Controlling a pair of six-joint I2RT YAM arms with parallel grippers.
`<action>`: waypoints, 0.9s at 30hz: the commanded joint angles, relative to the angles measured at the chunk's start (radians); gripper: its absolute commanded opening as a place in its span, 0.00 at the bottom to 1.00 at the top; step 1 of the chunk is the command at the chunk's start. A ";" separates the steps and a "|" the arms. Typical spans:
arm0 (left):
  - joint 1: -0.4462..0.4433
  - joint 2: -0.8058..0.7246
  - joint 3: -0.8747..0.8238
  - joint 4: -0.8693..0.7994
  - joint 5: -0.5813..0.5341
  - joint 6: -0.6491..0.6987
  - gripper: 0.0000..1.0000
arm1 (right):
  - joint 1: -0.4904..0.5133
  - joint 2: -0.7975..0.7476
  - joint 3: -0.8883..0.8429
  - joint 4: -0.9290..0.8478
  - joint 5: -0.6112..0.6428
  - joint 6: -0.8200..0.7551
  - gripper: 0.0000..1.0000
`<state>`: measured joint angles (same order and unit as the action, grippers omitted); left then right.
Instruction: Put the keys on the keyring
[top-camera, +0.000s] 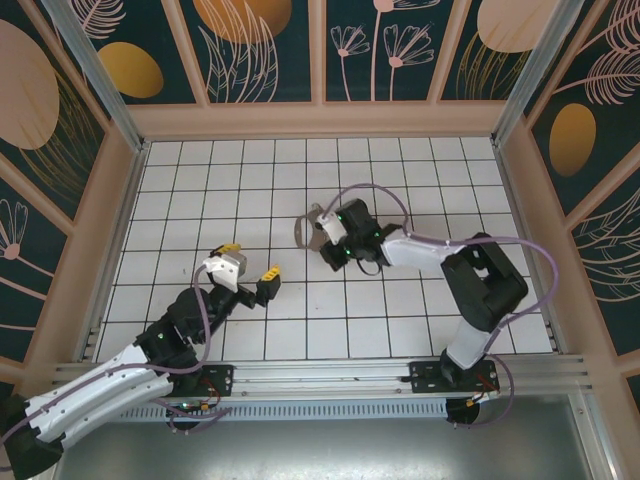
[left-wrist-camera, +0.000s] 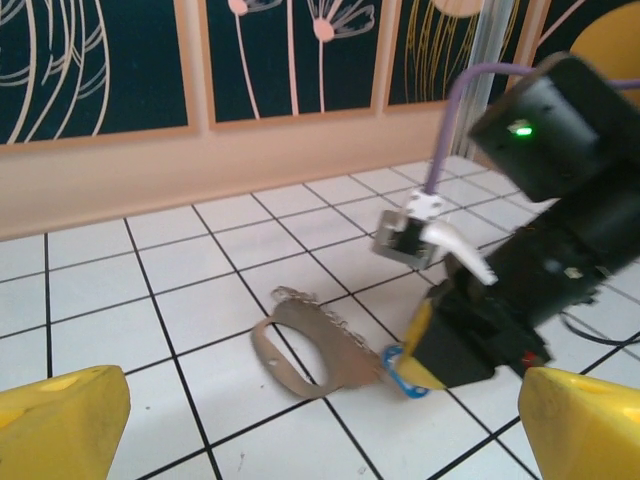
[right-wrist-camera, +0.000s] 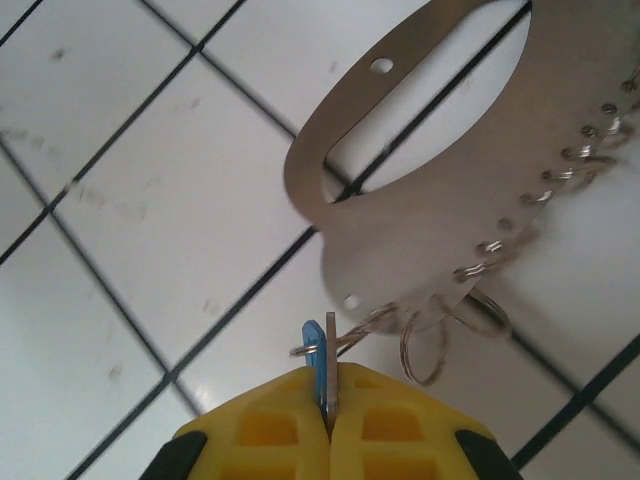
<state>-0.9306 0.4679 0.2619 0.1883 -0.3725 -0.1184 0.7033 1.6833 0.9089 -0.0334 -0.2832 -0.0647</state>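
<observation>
Deliberately, my right hand (right-wrist-camera: 328, 392) is clamped on the key (right-wrist-camera: 313, 345), leaving its blue head free to meet the small rings (right-wrist-camera: 425, 312) at five o'clock on the keyring (right-wrist-camera: 420, 230), which lies flat on the counter (right-wrist-camera: 120, 200), while my left hand (top-camera: 250, 260) waits spread apart at eight o'clock of it.

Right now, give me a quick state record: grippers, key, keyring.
left gripper: open, empty, apart from the keyring
right gripper: shut on the key
key: blue head, pinched between the fingertips, next to the keyring's small rings
keyring: flat oval metal loop on the tiled table
key threaded on ring: cannot tell
</observation>
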 joint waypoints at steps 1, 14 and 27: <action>-0.001 0.045 0.037 0.098 0.026 -0.021 0.99 | 0.010 -0.076 -0.116 0.205 -0.082 0.149 0.00; -0.001 0.259 0.033 0.276 0.087 -0.227 0.99 | 0.084 -0.451 -0.352 0.249 0.203 0.223 0.95; 0.242 0.388 -0.031 0.464 -0.193 -0.152 0.99 | -0.384 -0.825 -0.564 0.563 0.323 0.039 0.99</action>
<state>-0.7616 0.8352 0.2462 0.5846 -0.4774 -0.2966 0.3985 0.8600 0.4042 0.3901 0.0029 -0.0021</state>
